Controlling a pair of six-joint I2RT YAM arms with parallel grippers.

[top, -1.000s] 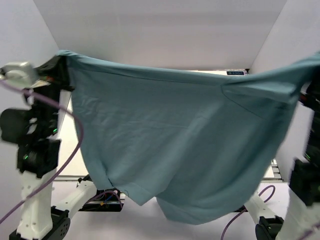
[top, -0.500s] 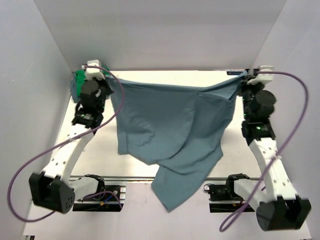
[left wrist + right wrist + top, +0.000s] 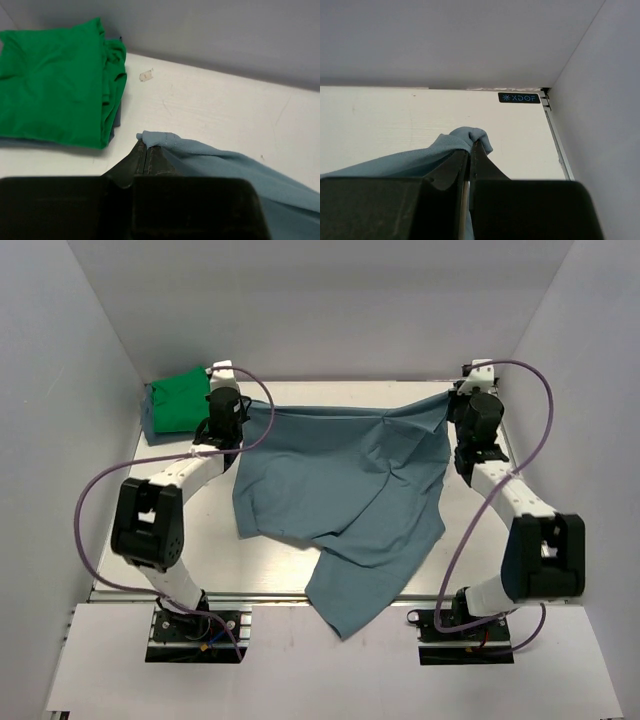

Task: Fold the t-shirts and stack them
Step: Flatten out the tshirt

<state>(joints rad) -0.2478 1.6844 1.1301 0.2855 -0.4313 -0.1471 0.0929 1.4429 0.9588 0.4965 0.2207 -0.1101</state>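
Note:
The dusty blue-grey t-shirt (image 3: 340, 485) is stretched between my two grippers along the back of the table, and its loose lower part trails over the table's front edge. My left gripper (image 3: 245, 406) is shut on one corner of it (image 3: 156, 138). My right gripper (image 3: 452, 400) is shut on the other corner (image 3: 470, 136). The bright green t-shirt (image 3: 178, 402) lies folded at the back left corner, and in the left wrist view (image 3: 55, 82) it lies just left of the left gripper (image 3: 145, 145). The right gripper (image 3: 471, 147) is near the back right corner.
White walls close in the table (image 3: 200, 540) at the back and both sides. A small black label (image 3: 519, 97) sits at the back right corner. A bit of tape (image 3: 146, 75) lies on the table by the green shirt. Purple cables loop beside both arms.
Both arms have come down and moved toward the back wall with the blue-grey shirt. The shirt, held high close to the camera a second ago, now lies mostly on the table.

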